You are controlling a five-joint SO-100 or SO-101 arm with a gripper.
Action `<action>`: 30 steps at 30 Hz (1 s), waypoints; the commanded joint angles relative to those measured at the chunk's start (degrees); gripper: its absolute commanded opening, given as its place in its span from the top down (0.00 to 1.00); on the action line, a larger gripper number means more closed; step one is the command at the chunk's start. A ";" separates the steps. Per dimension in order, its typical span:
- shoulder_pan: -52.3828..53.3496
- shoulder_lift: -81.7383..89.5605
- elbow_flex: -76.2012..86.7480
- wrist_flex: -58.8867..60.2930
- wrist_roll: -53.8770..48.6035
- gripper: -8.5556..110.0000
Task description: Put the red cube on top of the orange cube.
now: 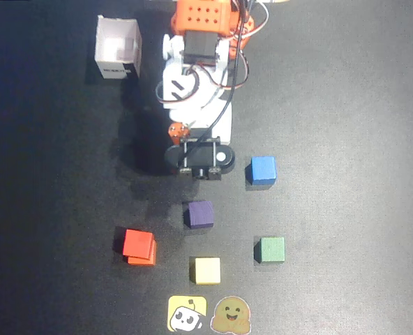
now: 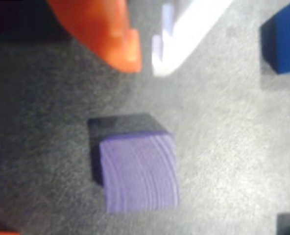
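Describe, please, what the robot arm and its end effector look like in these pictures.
The arm has white links, an orange base, a black servo, and red, black and white cables. The end effector has one orange finger and one white finger; a black camera sits at the wrist.

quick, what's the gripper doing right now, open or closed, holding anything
Gripper: fingers nearly together with nothing between them, so shut and empty, above the purple cube.

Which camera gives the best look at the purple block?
The wrist view: the purple block looks large, though slightly blurred. The overhead view shows it small but sharp, sitting among the other blocks.
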 commanded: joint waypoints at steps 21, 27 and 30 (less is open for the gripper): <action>-2.55 24.70 10.55 14.68 -1.85 0.93; -2.55 27.16 10.55 20.48 -2.02 0.93; -2.46 28.92 10.55 23.64 -2.29 0.93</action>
